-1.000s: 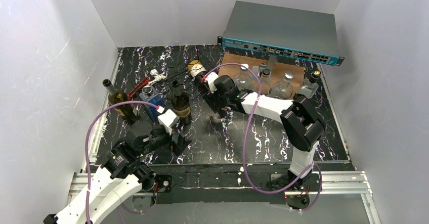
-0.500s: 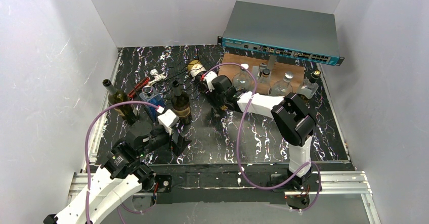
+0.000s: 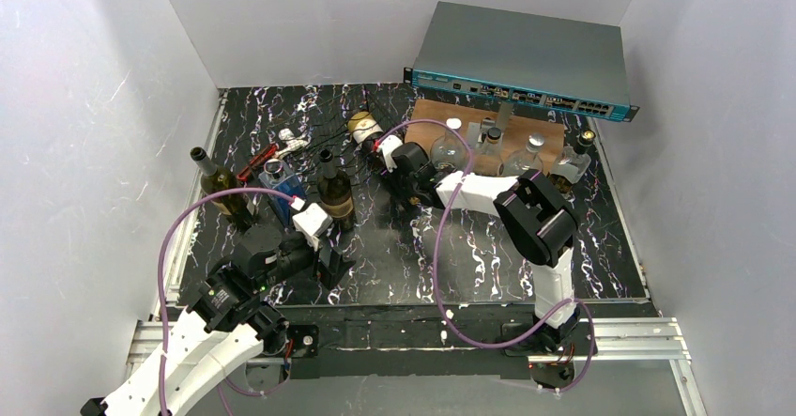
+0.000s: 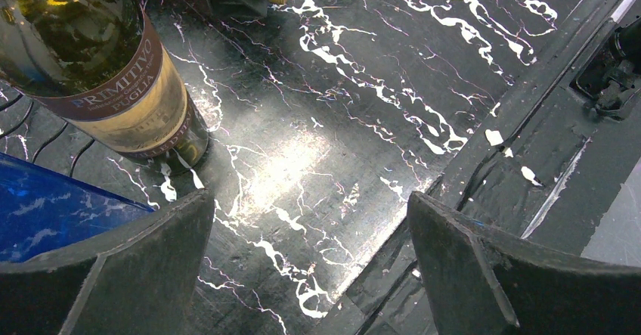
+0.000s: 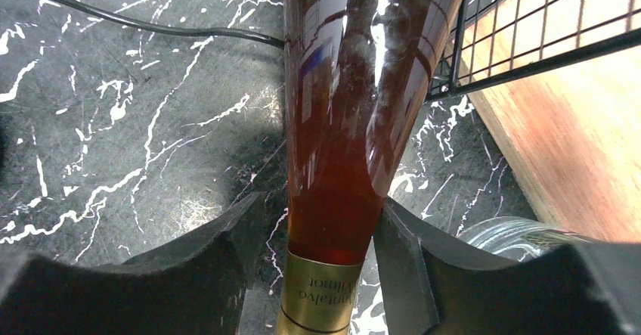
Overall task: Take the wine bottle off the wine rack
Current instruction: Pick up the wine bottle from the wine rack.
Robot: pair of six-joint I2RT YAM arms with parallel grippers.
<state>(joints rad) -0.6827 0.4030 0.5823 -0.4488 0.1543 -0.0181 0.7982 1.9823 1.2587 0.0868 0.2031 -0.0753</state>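
Centre frame at the right wrist, the right pincer (image 5: 321, 221) is open around the neck of the wine bottle (image 5: 332, 161), lying against the wine rack (image 5: 529, 25) at upper right. The next move is probably a grip and a steady pull clear of the wires. The left pincer (image 4: 310, 221) gapes wide.

My right arm reaches far forward and across to my left, its elbow hunched up behind the wrist. My right gripper (image 5: 321, 221) is tilted down, its two fingers open on either side of the wine bottle (image 5: 332, 123) running between them. My left arm sits folded low near its base, my left gripper (image 4: 310, 214) pointing only slightly downward with its fingers spread wide apart.
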